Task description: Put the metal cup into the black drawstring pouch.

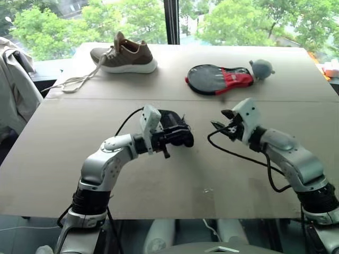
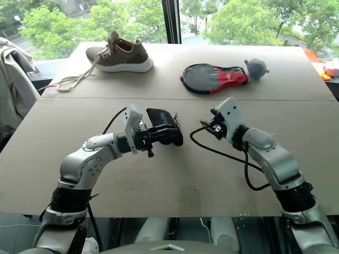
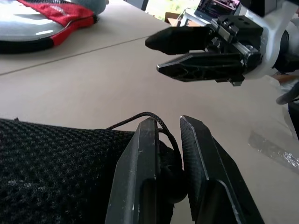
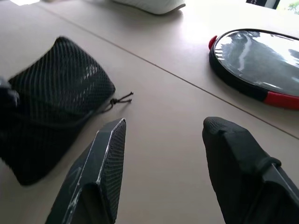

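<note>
The left pincer [image 1: 177, 138] pinches the pouch [image 4: 53, 105] at its cord end, above the worktop [image 1: 175, 174]. The right pincer [image 4: 161, 168], spread and empty, faces it nearby. The cup isn't visible, perhaps already bagged; best keep the pinch firm.

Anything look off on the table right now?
Mostly tidy. The shoe has a lace trailing loose toward the table's left edge. The black pouch is pinched in the left hand and bulges. The right hand is open with nothing in it. I can't spot the metal cup.
</note>
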